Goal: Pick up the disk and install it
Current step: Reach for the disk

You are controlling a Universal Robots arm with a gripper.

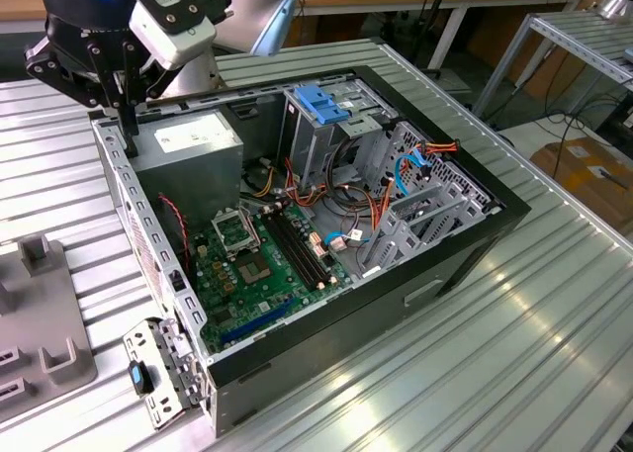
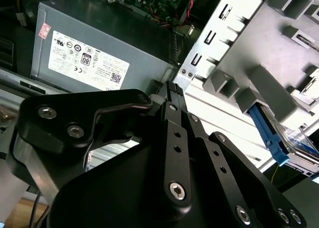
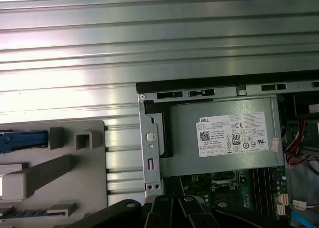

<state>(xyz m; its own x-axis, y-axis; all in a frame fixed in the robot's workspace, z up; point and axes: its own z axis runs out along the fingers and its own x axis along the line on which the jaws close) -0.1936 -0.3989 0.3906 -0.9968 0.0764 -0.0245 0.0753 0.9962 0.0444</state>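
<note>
The disk (image 2: 267, 131) lies in a grey fixture (image 2: 279, 48) on the table beside the computer case; one end of its blue carrier shows. In the first wrist view the disk (image 3: 22, 141) appears as a blue strip slotted in the same fixture (image 3: 55, 178). My gripper (image 1: 128, 126) hangs over the case's corner at the exterior view's upper left, just beside the grey power-supply box (image 1: 188, 143). Its black fingers are together with nothing between them. In the second wrist view the gripper (image 2: 172, 88) points at the case's metal edge, between the power supply and the fixture.
The open computer case (image 1: 465, 264) fills the middle of the ribbed metal table, showing a green motherboard (image 1: 257, 264), cables and a metal cage with a blue plastic top (image 1: 321, 104). The grey fixture (image 1: 40, 318) sits at the exterior view's left.
</note>
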